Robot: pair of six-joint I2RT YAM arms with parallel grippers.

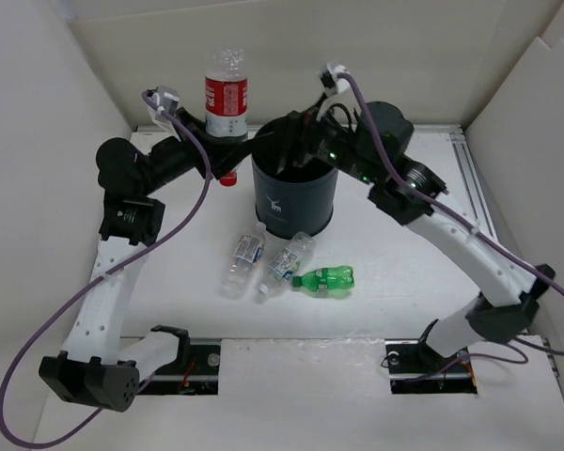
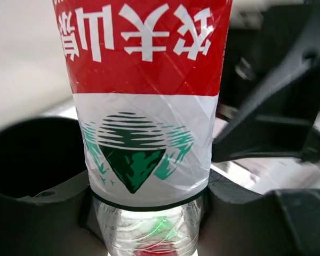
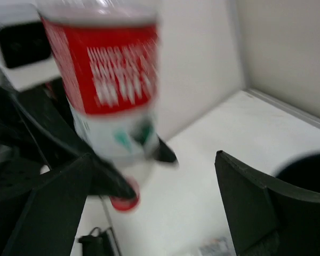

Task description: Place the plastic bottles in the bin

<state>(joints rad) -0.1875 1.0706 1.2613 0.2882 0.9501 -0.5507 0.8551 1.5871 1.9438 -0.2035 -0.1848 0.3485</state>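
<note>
"Top external view first: where is the clear plastic bottle with the red label [image 1: 226, 94] right now?"

"You have it in your left gripper [image 2: 149, 213]. The jaws are clamped on the clear body just under the label, cap end down. It hangs off the table, just left of the tall dark navy cylindrical bin [image 1: 294, 202]."

"And the right gripper [image 3: 153, 157]?"

"Spread wide with nothing between its fingers, up by the bin's rim."

"How will that bottle handle?"

"It seems empty, so reckon on light, thin-walled and slick. It would dent under a hard pinch and could pivot in a loose one. Your hold towards the neck end, where the plastic is likely stiffer, looks sound, and a modest squeeze should do."

"The others?"

"Two clear bottles with blue-white labels [image 1: 244, 256] and a small green plastic bottle [image 1: 324, 279] lie on their sides on the white table [image 1: 404, 282], near the bin's front. Expect them to roll, so take each across mid-body, with your jaws square to its length."
</note>
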